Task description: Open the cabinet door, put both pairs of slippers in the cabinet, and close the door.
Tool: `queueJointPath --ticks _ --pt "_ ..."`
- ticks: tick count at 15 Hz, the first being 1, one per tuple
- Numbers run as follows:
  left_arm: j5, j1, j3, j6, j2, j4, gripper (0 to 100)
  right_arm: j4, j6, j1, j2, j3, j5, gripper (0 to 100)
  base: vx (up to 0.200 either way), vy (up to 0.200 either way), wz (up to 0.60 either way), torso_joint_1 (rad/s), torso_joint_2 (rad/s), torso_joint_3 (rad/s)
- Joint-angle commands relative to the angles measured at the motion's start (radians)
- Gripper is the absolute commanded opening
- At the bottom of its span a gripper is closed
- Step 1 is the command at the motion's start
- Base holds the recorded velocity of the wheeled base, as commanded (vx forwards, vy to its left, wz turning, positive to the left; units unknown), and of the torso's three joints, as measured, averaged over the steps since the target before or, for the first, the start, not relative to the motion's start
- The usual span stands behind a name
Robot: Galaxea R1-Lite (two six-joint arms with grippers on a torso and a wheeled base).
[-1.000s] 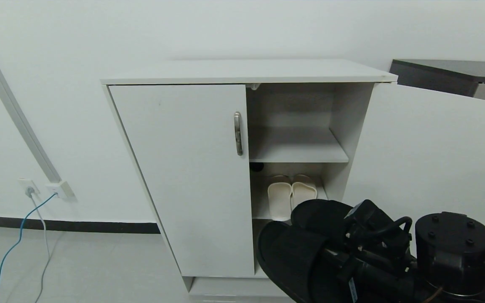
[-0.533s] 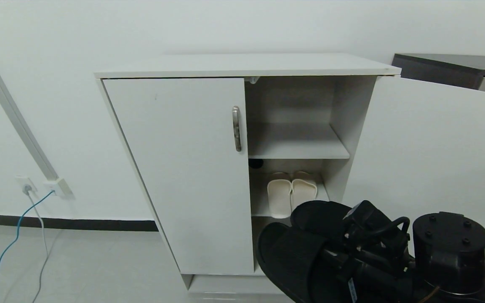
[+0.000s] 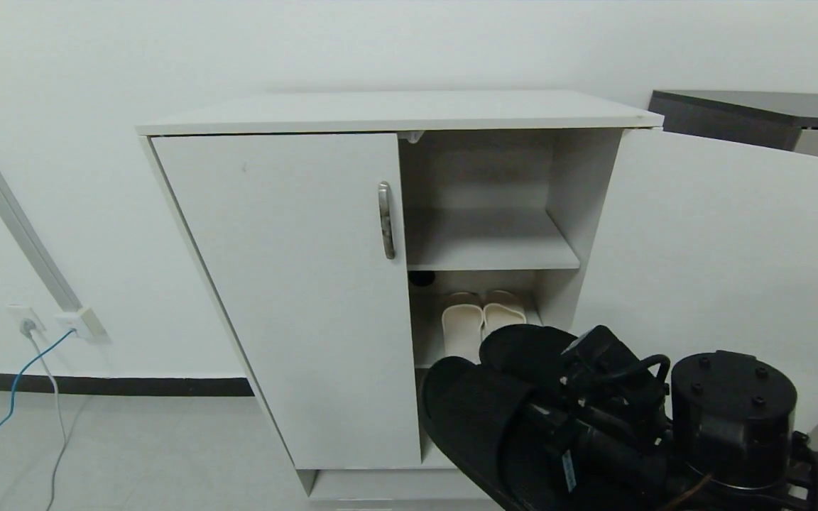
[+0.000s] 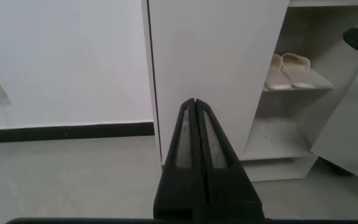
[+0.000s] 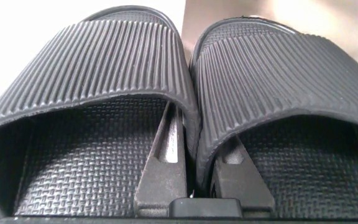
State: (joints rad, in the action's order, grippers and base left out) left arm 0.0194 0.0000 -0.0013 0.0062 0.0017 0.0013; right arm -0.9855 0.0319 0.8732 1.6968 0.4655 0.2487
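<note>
"One pair is already in. On your head view, the white slippers [image 3: 483, 325] lie on the cabinet's [image 3: 395, 111] middle shelf, and the right door [image 3: 721, 248] stands open at three o'clock."

"And the other pair?"

"The black slippers [image 3: 483, 419] are in your right gripper [image 3: 554, 424], at six o'clock of the white pair, outside the cabinet. Stowing them and closing the door are left, I judge. The floor [image 3: 132, 454] is grey, and a socket [image 3: 84, 323] sits at nine o'clock."

"Left wrist?"

"Your left gripper [image 4: 195, 107] is pressed together on nothing, facing the closed left door [image 4: 216, 68]."

"Right wrist?"

"Its fingers [image 5: 166, 149] pinch the two slippers' inner walls."
</note>
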Motion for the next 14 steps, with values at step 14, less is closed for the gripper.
queueJointPath --ticks 14 --pt "-0.001 0.0 0.0 0.0 0.001 0.0 0 0.637 -0.308 0.107 0.162 0.685 0.636 0 0.0 0.0 0.0 0.0 0.0 0.0"
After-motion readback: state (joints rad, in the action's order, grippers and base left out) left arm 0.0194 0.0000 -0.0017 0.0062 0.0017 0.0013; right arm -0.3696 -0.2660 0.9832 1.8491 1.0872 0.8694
